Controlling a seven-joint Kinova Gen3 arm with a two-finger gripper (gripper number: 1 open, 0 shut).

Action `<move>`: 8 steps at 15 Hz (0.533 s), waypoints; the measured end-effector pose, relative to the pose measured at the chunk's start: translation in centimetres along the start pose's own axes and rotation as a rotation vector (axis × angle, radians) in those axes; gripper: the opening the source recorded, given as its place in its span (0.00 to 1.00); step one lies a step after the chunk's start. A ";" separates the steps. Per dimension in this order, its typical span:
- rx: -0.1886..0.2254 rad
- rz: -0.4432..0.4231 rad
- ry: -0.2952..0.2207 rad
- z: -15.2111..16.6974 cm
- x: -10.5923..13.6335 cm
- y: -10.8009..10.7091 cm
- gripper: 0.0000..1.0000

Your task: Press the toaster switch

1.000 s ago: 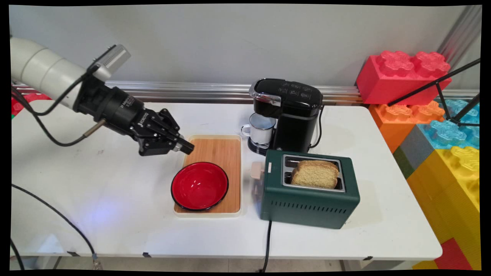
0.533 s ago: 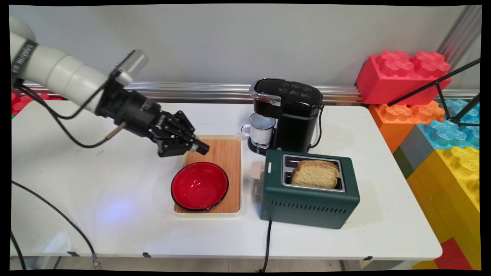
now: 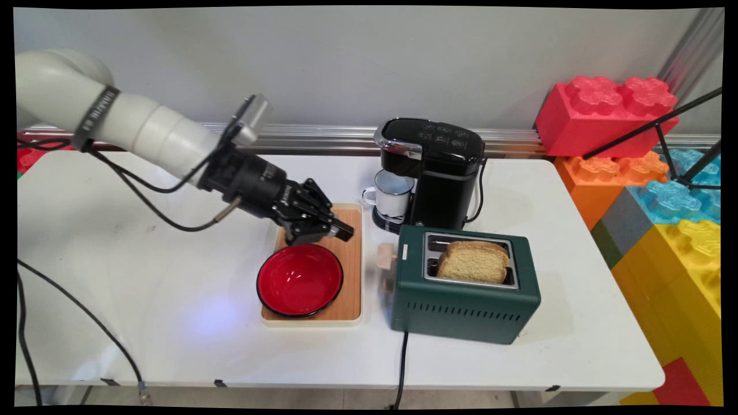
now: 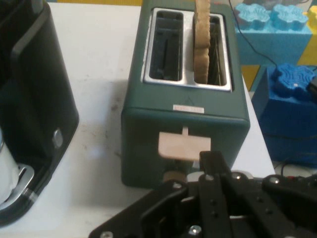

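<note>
My black gripper [image 3: 344, 233] hangs shut and empty over the far part of a wooden tray [image 3: 346, 265], just behind a red bowl [image 3: 300, 279] that stands on it. It points right, toward a green toaster [image 3: 464, 288] with a beige lever [image 3: 385, 255] on its near end and a slice of bread [image 3: 474, 262] upright in one slot. In the hand view the toaster [image 4: 148, 119] lies straight ahead, its lever [image 4: 184, 146] just beyond the gripper [image 4: 212, 159], and the bread [image 4: 201, 39] stands in the right slot.
A black coffee maker [image 3: 441, 173] with a white mug [image 3: 393, 193] under its spout stands behind the toaster. Large toy blocks [image 3: 605, 115] are stacked off the table's right edge. The toaster's cord [image 3: 402, 369] hangs over the front edge, and cables trail at the left.
The arm has swung to the right, carrying the shut gripper from the tray's far left corner to above the tray, closer to the toaster. Nothing on the table has moved.
</note>
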 end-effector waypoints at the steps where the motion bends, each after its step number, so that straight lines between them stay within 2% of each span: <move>1: -0.001 -0.004 0.000 0.5 0.1 -0.1 0.00; 8: -0.022 -0.019 0.000 3.9 0.7 -0.6 0.00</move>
